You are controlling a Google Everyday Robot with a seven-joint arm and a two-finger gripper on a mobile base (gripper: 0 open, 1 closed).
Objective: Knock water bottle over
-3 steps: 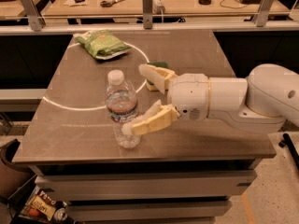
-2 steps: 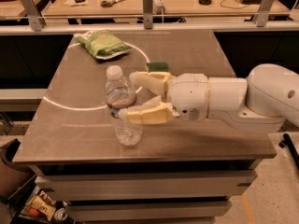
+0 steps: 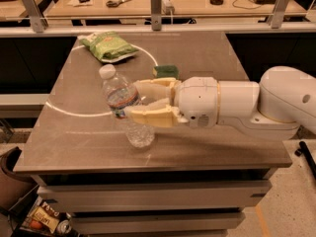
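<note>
The water bottle (image 3: 122, 98), clear ribbed plastic with a white cap and a red, white and blue label band, stands on the brown table (image 3: 74, 137) left of the middle. It leans with its cap to the upper left and its base still on the table. My gripper (image 3: 132, 100) reaches in from the right on a thick white arm (image 3: 237, 105). Its two cream fingers (image 3: 150, 116) sit on either side of the bottle's middle and press against it.
A green snack bag (image 3: 108, 46) lies at the back left of the table. A small green sponge (image 3: 165, 71) sits just behind the gripper. A white circle line (image 3: 74, 113) is marked on the table. A bench with railing posts (image 3: 156, 1) stands behind.
The fingers have closed in from a wide spread onto the bottle's middle. The bottle has gone from upright to leaning, cap toward the upper left.
</note>
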